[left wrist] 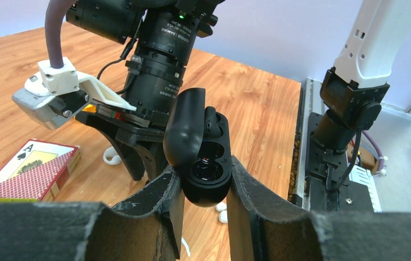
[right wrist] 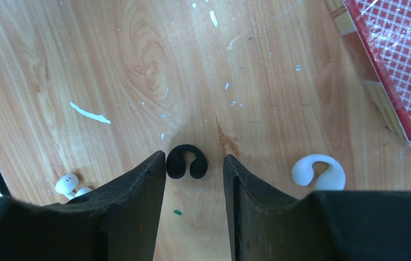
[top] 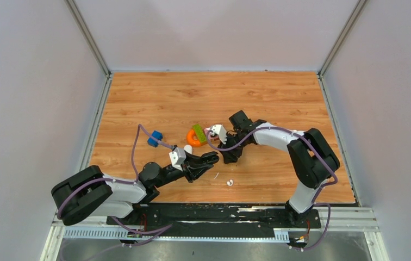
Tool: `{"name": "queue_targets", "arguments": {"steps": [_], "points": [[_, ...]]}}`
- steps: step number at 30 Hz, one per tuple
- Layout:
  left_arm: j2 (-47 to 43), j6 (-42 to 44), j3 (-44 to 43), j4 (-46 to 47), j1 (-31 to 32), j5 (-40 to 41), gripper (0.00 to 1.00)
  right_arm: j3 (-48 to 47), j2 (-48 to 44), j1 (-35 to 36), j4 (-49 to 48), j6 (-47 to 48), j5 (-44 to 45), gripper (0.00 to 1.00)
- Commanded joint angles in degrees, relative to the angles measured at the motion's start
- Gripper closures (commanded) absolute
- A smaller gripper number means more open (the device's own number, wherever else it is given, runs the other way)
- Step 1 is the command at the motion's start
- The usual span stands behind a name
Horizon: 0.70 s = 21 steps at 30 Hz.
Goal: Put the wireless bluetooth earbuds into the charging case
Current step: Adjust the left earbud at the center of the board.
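Right gripper (right wrist: 194,157): jaws released, pointing down at the table (right wrist: 138,65), with a fingertip on each side of a black earbud (right wrist: 187,162). The bud is a small, matte black C-shape, its opening facing the camera, lying flat on the wood. It sits between the fingertips, just beside the left-hand finger in this view, with a slightly wider gap to the other. Contact cannot be confirmed on either side.

Left gripper (left wrist: 203,166): clenched on the black charging case (left wrist: 192,130), which is lifted off the table. The lid is hinged open and standing upright, and both fingers press the lower shell. The near well looks glossy and dark. The far well holds a dark rounded shape (left wrist: 210,120) too dim to identify.

A white earbud (right wrist: 318,171), glossy and curled, lies near the right-hand finger, partly cut off by it. A second white earbud (right wrist: 68,185) is half hidden behind the other finger. A red-backed card box (right wrist: 399,65) is cropped at the frame corner.
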<state>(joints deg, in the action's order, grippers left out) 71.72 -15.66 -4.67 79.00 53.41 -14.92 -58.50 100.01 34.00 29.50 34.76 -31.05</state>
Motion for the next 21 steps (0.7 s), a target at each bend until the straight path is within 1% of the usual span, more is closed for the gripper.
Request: {"name": "queue_targets", "arguments": {"steps": [1,6,9,16,21], "points": [[-0.2,1.5,-0.2,2.5,-0.3,-0.1,1.00,-1.0,0.6,1.1,-1.1,-0.7,4.4,0.56],[-0.2,1.4,-0.1,2.4,-0.2,-0.3,1.00,-1.2,0.0,1.2,-0.2,-0.7,8.2,0.58],[0.0,1.3,-0.3,2.5,-0.3,-0.4,1.00,-0.9,-1.6,1.2,-0.4,-0.5,11.4,0.58],[0.5,0.9,-0.4,3.1,-0.3,-1.1,1.00,-0.5,-5.7,0.6,0.6,1.0,14.8,0.59],[0.7,0.8,-0.5,3.2,-0.3,-1.2,1.00,-0.9,-6.6,-2.3,0.6,0.7,15.9,0.60]]}}
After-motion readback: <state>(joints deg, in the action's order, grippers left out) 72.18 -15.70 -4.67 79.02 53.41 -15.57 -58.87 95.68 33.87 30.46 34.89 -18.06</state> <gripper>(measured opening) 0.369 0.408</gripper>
